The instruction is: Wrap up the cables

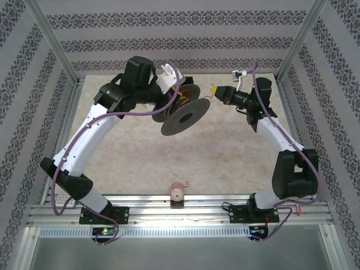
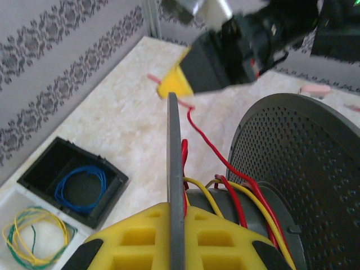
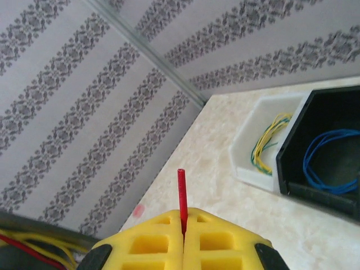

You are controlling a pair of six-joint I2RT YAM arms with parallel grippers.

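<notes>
A grey spool (image 1: 185, 115) hangs in the air over the far middle of the table. My left gripper (image 2: 175, 205) is shut on the thin edge of one spool flange (image 2: 175, 140); the other, perforated flange (image 2: 304, 169) stands to the right. Red cable (image 2: 203, 136) and a yellow wire (image 2: 254, 198) are wound on the hub. The red cable runs slack from the hub to my right gripper (image 2: 175, 84). My right gripper (image 3: 184, 212) is shut on the cable's end (image 3: 181, 188), which pokes out between its yellow pads. From above, my right gripper (image 1: 215, 90) sits just right of the spool.
A black bin (image 2: 34, 171) holds a blue wire coil (image 2: 81, 188); beside it a white tray (image 2: 11, 197) holds a yellow-green coil (image 2: 34, 236). Both stand by the patterned wall. A small pink object (image 1: 178, 193) sits at the table's near edge.
</notes>
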